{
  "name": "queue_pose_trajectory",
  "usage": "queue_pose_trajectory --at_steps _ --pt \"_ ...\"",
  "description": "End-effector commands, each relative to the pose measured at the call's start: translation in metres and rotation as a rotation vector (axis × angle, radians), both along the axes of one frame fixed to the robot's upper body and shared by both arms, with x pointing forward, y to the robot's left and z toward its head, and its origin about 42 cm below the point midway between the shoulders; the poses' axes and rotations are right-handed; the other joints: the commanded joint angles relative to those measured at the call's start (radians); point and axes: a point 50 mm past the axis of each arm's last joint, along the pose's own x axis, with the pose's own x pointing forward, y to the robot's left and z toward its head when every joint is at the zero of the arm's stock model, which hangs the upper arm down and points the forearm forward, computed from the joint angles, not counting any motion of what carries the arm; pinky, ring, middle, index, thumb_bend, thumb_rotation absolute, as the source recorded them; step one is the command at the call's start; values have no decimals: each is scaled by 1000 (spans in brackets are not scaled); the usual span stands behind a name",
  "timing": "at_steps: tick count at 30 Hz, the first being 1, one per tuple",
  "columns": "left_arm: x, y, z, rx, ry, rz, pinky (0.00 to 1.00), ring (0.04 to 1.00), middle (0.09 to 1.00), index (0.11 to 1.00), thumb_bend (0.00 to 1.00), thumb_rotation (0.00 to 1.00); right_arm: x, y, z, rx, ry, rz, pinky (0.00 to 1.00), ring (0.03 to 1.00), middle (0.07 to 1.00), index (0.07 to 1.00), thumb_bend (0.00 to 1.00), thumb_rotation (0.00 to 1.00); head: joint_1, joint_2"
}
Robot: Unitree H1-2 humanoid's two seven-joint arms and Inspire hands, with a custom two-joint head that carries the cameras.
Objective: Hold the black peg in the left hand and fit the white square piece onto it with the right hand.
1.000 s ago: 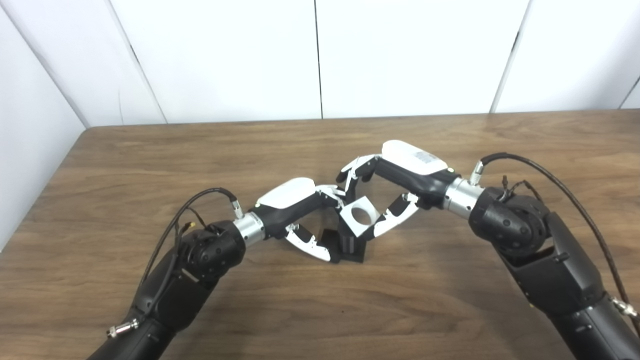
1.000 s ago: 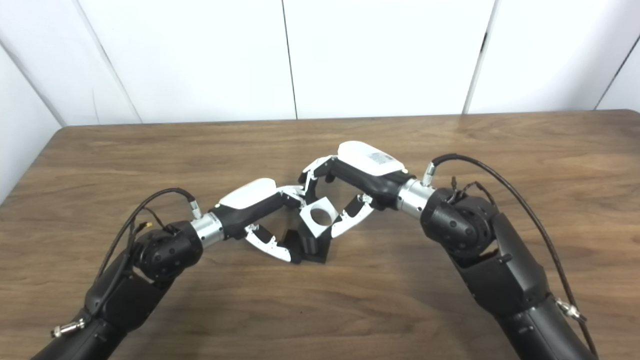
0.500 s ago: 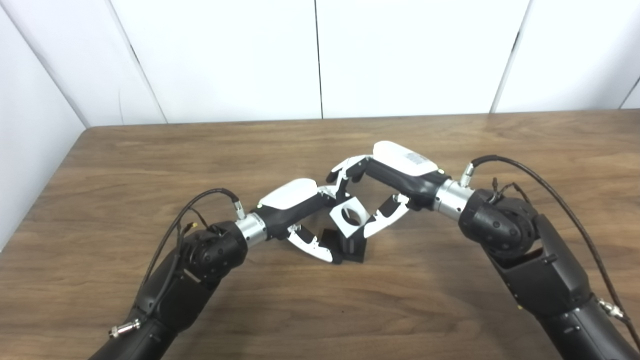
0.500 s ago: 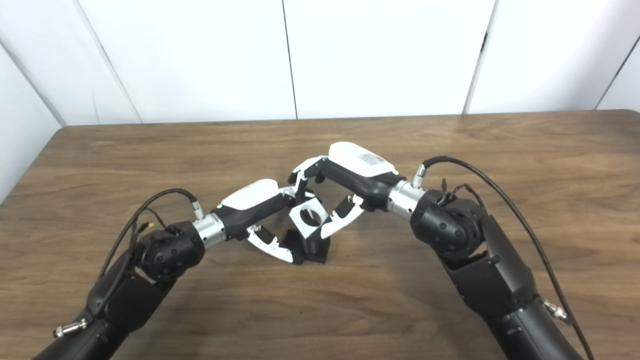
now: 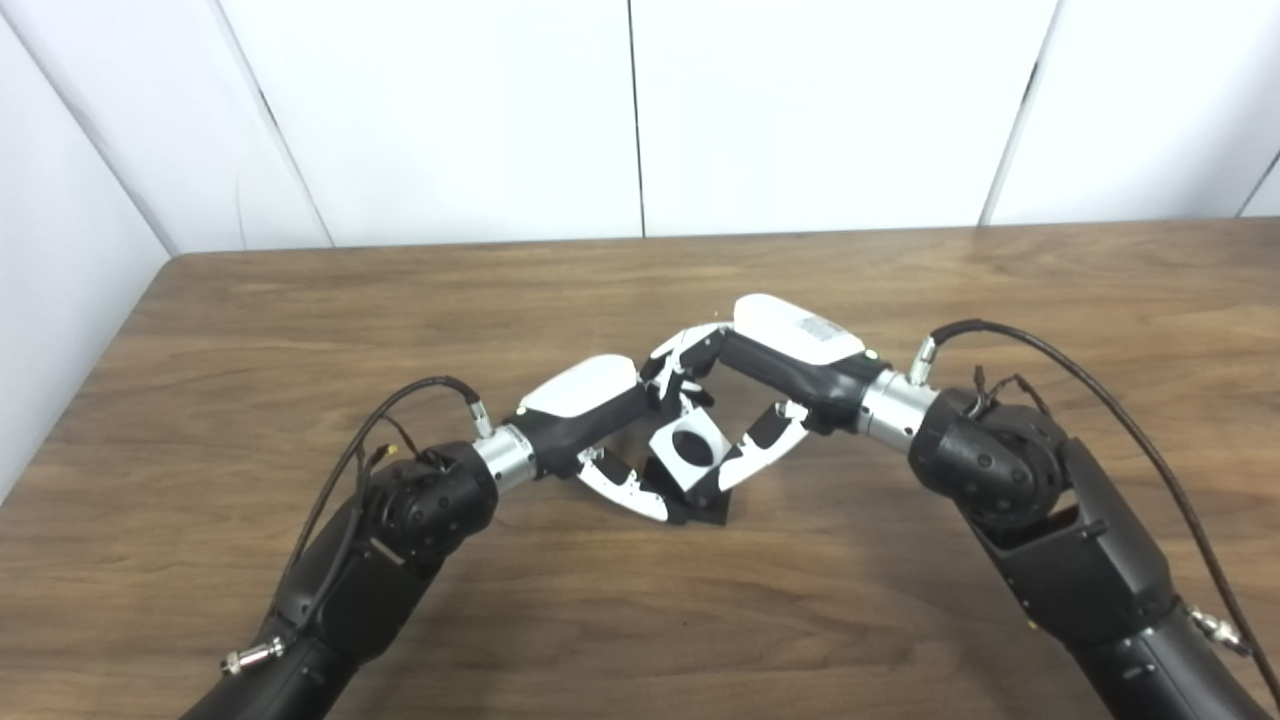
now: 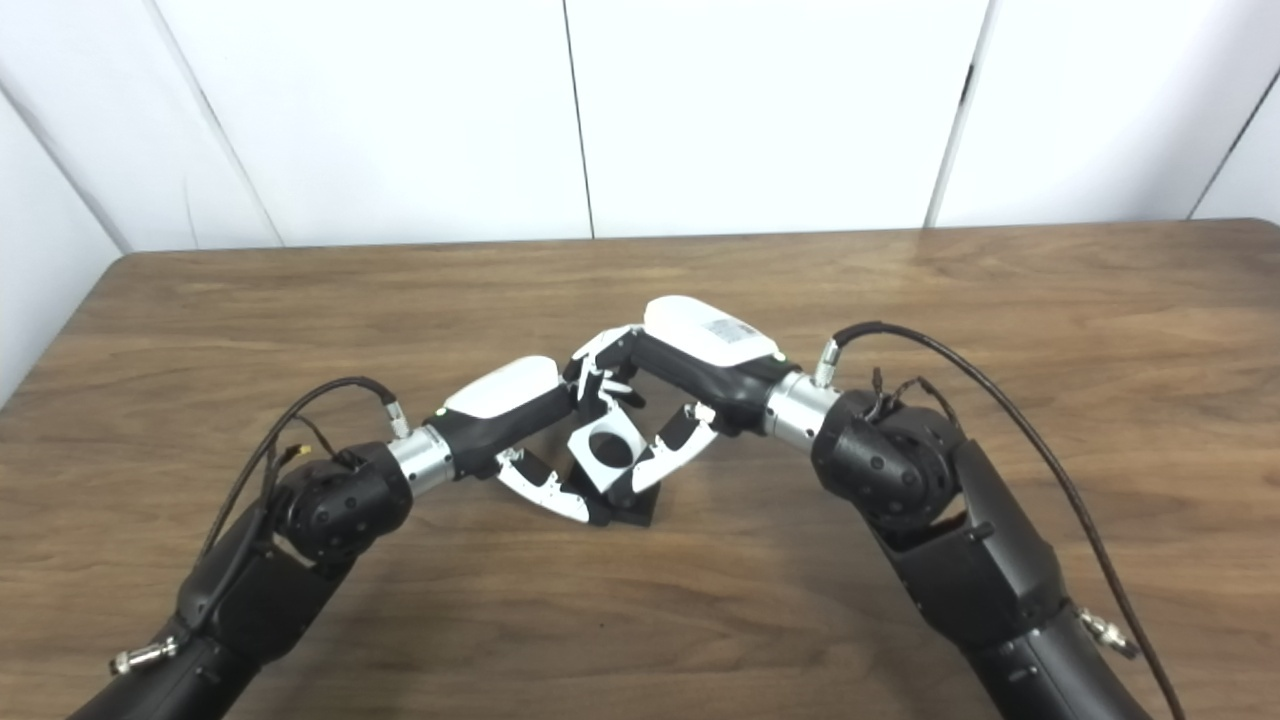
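I am gripping the black peg [image 5: 706,505] with my left hand [image 5: 600,420], its fingers curling round the peg's base, which is resting on the wooden surface [image 5: 640,600] near the middle, well away from every edge. I am pinching the white square piece [image 5: 688,447] with my right hand [image 5: 770,385], thumb below and fingers above. The piece is sitting tilted over the top of the peg, its round hole facing up toward me. I cannot tell how far down the peg it is seated. My two hands are touching above the piece.
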Motion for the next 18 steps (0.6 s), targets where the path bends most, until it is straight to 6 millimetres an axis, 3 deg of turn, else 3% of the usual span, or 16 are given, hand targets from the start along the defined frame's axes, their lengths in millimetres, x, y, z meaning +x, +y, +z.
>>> queue_pose_trajectory --at_steps 1,18 --pt "-5 2 -13 52 59 -14 814 932 856 547 788 292 1 0 14 14 -61 17 672 793 754 482 515 133 0 1" --pt "-6 7 -14 57 79 2 837 931 869 549 803 273 6 -6 20 -1 -71 9 678 785 752 482 516 134 -16 4"
